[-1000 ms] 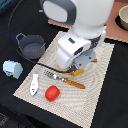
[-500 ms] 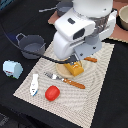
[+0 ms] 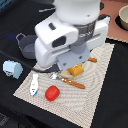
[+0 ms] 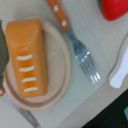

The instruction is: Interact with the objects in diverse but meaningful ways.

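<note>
My gripper (image 3: 70, 64) hangs just above the yellow ridged bread loaf (image 3: 76, 71); the white hand hides its jaws. In the wrist view the loaf (image 4: 30, 56) lies on a round wooden plate (image 4: 61, 65), with no fingers clearly shown. The red tomato (image 3: 52, 93) sits on the placemat's near part and also shows in the wrist view (image 4: 116, 8). The small white bottle (image 3: 34, 85) lies beside it, and shows in the wrist view (image 4: 120, 70). The dark grey pot (image 3: 25, 45) and the milk carton (image 3: 11, 68) stand off the mat at the exterior view's left.
A fork with an orange handle (image 3: 70, 81) lies on the beige placemat (image 3: 95, 95) next to the plate, and shows in the wrist view (image 4: 75, 42). Another orange-handled utensil (image 3: 92, 60) lies beyond the plate. A bowl (image 3: 122, 20) stands at the far right.
The arm has shifted and risen over the plate with the loaf. The objects on the mat have not moved.
</note>
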### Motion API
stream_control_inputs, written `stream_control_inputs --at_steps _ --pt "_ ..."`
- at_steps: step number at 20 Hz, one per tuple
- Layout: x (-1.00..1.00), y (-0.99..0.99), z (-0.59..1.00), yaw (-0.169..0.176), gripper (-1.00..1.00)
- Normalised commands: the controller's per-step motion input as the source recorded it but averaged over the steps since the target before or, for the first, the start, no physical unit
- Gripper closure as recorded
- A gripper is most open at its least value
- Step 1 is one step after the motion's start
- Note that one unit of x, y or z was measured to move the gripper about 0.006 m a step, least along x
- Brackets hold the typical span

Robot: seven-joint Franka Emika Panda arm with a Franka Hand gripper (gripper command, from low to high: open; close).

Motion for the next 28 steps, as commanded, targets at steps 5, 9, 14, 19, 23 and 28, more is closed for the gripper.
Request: stream_control_inputs --at_steps 5,9,14,19,23,28 --pt "-0.23 -0.35 -0.09 0.235 -1.00" --pt "-0.24 -0.35 -0.15 0.234 -1.00" --pt "-0.23 -0.35 -0.22 0.237 -1.00" --pt "-0.21 -0.30 -0.24 0.225 -1.00" --pt "-0.21 -0.05 -0.35 0.124 -1.00" --pt "-0.14 0.00 -0.47 0.122 -1.00"
